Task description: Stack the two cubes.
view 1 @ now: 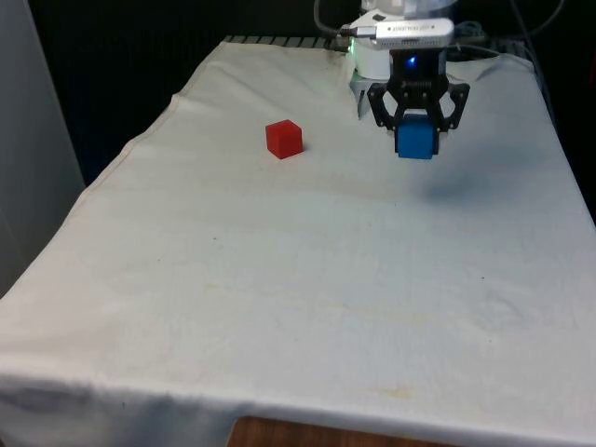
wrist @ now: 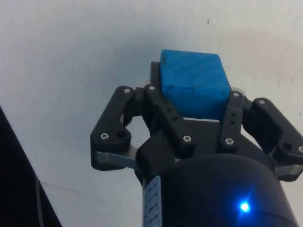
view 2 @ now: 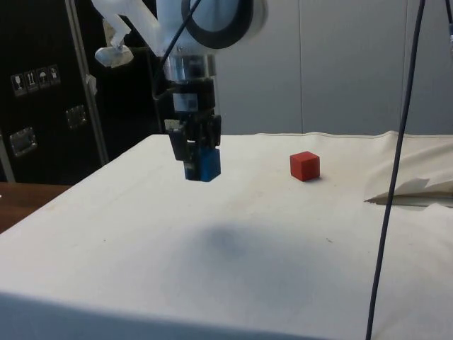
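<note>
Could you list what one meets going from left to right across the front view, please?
Red cube → gripper holding the blue cube above the white cloth.

White-clothed table (view 1: 307, 307) with one red cube (view 1: 284, 139) on it

The arm (view 2: 177, 21) is white, with rounded glossy shells and a dark ring at one joint. Below it sits a silver metal collar, then a black block. The claw (view 1: 416, 126) is black, built of flat linkage bars with small silver screws at the pivots. Its fingers (wrist: 163, 111) are black too, with grey metal plates behind. Dark cables run along the arm.
</note>
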`<state>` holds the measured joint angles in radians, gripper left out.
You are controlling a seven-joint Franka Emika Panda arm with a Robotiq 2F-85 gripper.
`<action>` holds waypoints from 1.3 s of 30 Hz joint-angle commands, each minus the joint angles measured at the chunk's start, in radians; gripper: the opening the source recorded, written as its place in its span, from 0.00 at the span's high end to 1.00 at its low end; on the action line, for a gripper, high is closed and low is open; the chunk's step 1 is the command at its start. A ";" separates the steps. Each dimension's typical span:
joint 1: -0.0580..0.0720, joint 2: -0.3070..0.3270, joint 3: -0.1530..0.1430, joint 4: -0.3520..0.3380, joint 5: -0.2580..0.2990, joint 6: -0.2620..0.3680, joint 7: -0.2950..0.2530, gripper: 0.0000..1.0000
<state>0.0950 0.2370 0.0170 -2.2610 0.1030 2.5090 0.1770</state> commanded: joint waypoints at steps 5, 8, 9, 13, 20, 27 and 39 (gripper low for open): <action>0.008 -0.023 -0.005 -0.006 -0.037 -0.023 0.035 1.00; 0.006 -0.040 -0.002 -0.020 -0.044 -0.028 0.039 1.00; 0.005 -0.044 -0.001 -0.026 -0.042 -0.026 0.037 1.00; 0.005 -0.055 0.000 -0.043 -0.039 -0.022 0.032 1.00; 0.003 -0.092 0.002 -0.106 -0.034 0.000 0.012 1.00; 0.001 -0.120 0.001 -0.166 -0.029 0.036 -0.011 1.00; -0.005 -0.176 -0.023 -0.246 -0.026 0.068 -0.046 1.00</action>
<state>0.0920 0.0720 -0.0050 -2.4950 0.0710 2.5650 0.1400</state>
